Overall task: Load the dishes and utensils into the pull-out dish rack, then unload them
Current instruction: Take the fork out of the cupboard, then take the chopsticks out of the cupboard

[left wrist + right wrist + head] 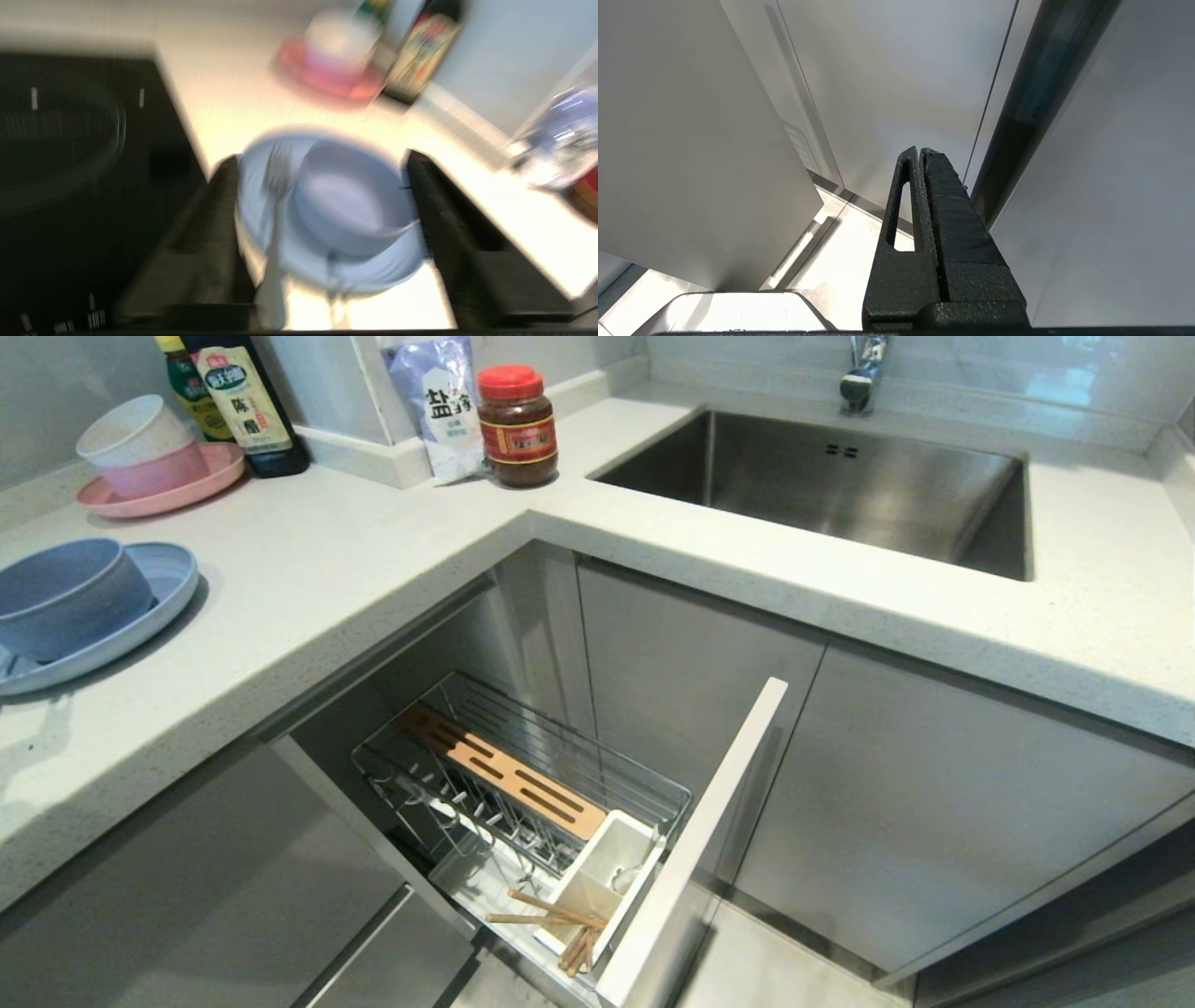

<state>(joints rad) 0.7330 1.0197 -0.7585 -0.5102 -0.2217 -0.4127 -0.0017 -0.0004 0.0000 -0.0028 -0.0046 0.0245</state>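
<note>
On the counter at far left, the bowl is sitting on the plate, with the fork lying on the plate beside it. The left gripper is hanging over them, its jaws standing wide apart and empty. Lower centre, the rack is pulled out — chopsticks are leaning at its caddy. The right gripper is parked by the cabinets, clenched shut. Unloading seems under way — next likely reaching for the bowl and plate.
</note>
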